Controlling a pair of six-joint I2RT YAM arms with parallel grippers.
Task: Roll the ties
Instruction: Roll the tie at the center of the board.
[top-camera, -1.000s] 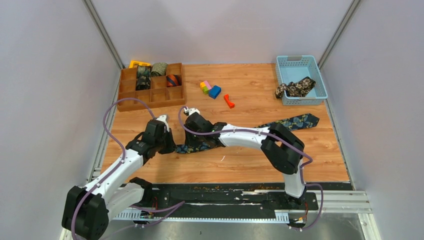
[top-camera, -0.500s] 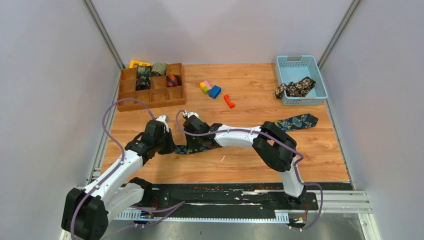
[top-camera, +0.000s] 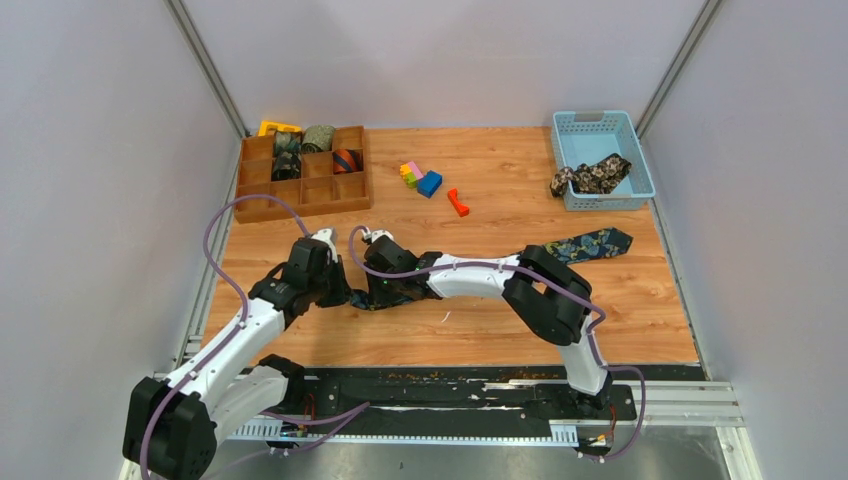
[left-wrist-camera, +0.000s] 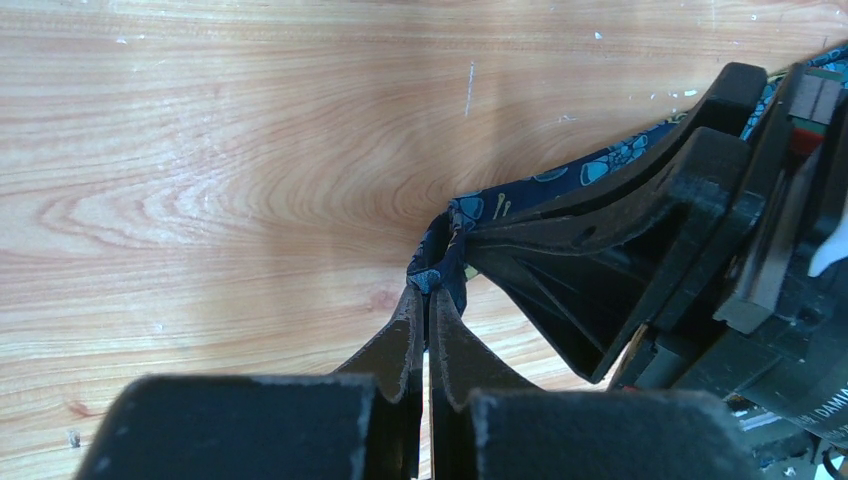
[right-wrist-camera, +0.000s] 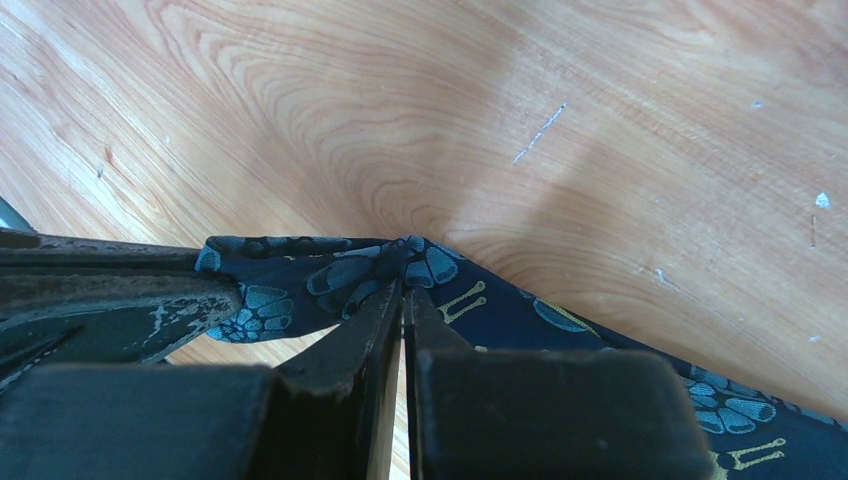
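A navy tie (top-camera: 595, 244) with gold and teal paisley lies across the table, its wide end at the right. My left gripper (top-camera: 349, 294) is shut on its narrow end (left-wrist-camera: 440, 262), which bunches at the fingertips. Close beside it, my right gripper (top-camera: 384, 290) is shut on a fold of the same tie (right-wrist-camera: 560, 320). In the right wrist view the pinched cloth puckers at the gripper (right-wrist-camera: 403, 285). Several coiled ties (top-camera: 318, 137) sit in a wooden compartment tray (top-camera: 300, 197). A black-tan floral tie (top-camera: 592, 177) lies crumpled in a blue basket (top-camera: 600, 118).
Coloured plastic blocks (top-camera: 420, 177) and an orange piece (top-camera: 458, 202) lie at the back middle. A yellow object (top-camera: 275, 127) shows behind the tray. The right arm (top-camera: 545, 290) arches over the tie's middle. Grey walls close in both sides.
My right gripper has moved down closer to the table, still shut on the tie. The left arm has stayed put.
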